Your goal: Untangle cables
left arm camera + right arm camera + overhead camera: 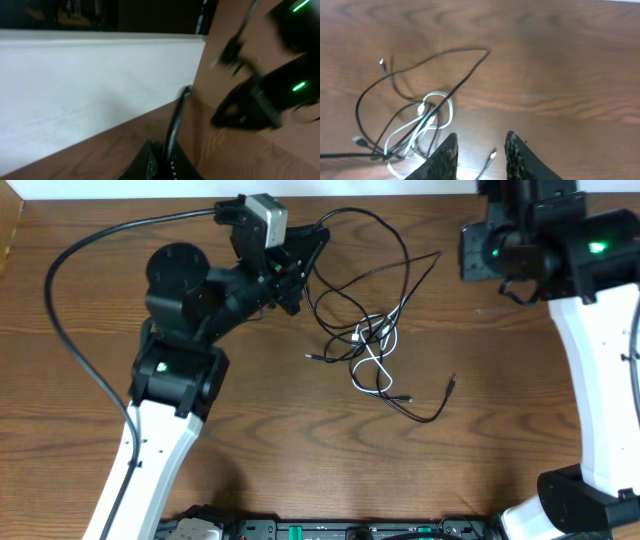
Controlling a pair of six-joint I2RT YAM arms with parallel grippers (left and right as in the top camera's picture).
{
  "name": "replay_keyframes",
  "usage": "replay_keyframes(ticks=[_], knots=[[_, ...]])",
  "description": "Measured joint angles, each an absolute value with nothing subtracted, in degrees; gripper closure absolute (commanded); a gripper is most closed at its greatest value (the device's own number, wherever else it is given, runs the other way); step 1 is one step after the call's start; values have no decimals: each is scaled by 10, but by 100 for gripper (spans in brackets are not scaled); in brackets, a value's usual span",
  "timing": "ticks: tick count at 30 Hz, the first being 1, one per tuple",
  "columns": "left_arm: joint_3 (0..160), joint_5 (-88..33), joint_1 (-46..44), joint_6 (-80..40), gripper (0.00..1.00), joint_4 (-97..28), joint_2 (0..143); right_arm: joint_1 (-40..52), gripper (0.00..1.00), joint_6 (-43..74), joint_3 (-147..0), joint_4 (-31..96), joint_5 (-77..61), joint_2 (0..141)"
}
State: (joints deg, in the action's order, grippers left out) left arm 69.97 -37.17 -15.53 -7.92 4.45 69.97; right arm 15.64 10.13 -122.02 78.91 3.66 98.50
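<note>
- While the left gripper hangs near the far edge of the desk, left of the middle, its jaws are pressed together.
- The left wrist view is blurred. A black cable rises from between the fingers, so it looks clamped on that cord.
- In the overhead view, the same cord's loops swing out from the claw toward the far edge, then back toward the middle.
- The tangle lies about mid-desk, flat on the wood, between the two arms and nearer the left claw.
- A white cable is knotted in a figure-eight inside the tangle, with black cords crossing over and through it.
- Loose plug ends trail out on the near-right side of the knot. Another one pokes out on its left side.
- The right gripper has its fingers apart, with nothing between them but bare wood and one small plug lying below.
- It hovers above the desk right of the tangle, not touching any cord.
- In the overhead view the right arm sits at the far right corner, and I can't tell the claw tips from there.
</note>
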Motion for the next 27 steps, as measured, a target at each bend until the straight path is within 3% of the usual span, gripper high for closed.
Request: replay_keyframes(ticks=[9,27], knots=[[700,-371,-155,-79,92,45,648,177,77,143,-1060,718,-37,984],[700,-369,-155,-79,92,45,643,217,67,141,-820,448,-104,982]])
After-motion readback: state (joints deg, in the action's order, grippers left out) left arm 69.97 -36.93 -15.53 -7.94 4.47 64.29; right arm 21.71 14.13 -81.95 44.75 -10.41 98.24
